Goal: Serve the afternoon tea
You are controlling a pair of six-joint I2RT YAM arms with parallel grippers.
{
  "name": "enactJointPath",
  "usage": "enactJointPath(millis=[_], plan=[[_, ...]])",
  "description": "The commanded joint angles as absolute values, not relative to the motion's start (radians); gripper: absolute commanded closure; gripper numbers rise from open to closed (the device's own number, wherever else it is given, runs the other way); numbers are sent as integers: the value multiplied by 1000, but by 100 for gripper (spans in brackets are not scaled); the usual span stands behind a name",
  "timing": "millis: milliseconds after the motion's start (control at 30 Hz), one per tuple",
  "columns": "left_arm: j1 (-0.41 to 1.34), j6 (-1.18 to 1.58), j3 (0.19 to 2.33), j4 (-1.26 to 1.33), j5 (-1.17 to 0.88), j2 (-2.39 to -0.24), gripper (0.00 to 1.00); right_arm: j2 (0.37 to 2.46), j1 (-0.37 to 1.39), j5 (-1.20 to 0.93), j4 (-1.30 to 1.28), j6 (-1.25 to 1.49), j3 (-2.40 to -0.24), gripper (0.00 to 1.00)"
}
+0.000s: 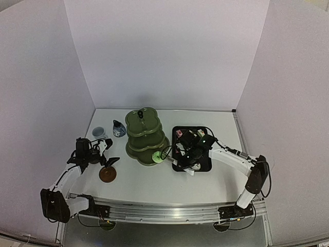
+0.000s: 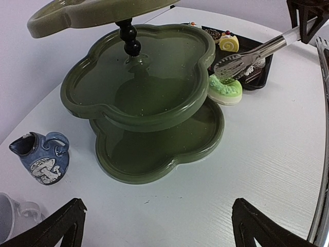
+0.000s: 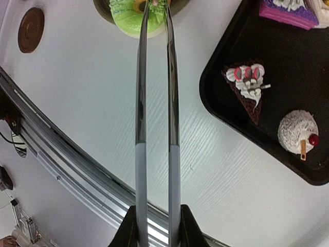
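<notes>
looks like the loading step: moving cakes one by one from the black tray (image 3: 288,77) onto the olive-green stand (image 2: 144,122). clamps the thin metal tongs (image 2: 257,53) in the right gripper (image 3: 154,224), fingers closed tight on the handles; squeezes the tong arms almost together, tips on top of a green cake (image 2: 225,90) at the right rim of the stand's lowest tier. cannot tell whether that cake already rests on the tier or hangs just above it. holds the left gripper (image 2: 158,218) spread wide and empty, left of the stand. next calls for easing the squeeze so the tips part, lifting clear without dragging the icing, then going back right of the stand for another cake. counting: one stand of three tiers, nothing else seen on them; one white mug (image 1: 98,133) and one small dark-blue pot (image 2: 41,157), side by side just left of the stand; one brown coaster (image 3: 31,29) in view, left of the stand and nearer the arm bases; one tray, just right of the stand; one pair of tongs. on the tray, four cakes told apart clearly — a purple cake (image 3: 288,10), a chocolate wedge (image 3: 249,87), a white ball (image 3: 298,131) with a cherry, a yellow roll (image 2: 229,42); rest hidden under the arm, so no full tally.
</notes>
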State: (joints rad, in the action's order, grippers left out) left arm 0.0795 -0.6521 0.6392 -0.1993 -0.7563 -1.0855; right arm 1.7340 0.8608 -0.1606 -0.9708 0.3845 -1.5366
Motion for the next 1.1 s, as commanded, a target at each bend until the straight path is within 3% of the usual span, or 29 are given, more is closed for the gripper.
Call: enactJointPath(millis=[0, 467, 700, 1067], plan=[[82, -647, 650, -167, -753, -1068, 0, 1788, 864, -153, -857, 362, -1608, 100], [83, -650, 638, -158, -747, -1063, 1, 1923, 864, -117, -800, 348, -1689, 100], [82, -655, 637, -156, -745, -1065, 1, 1962, 864, -105, -800, 359, -1707, 77], [83, -658, 632, -158, -744, -1062, 0, 1927, 865, -99, -802, 367, -1709, 67]])
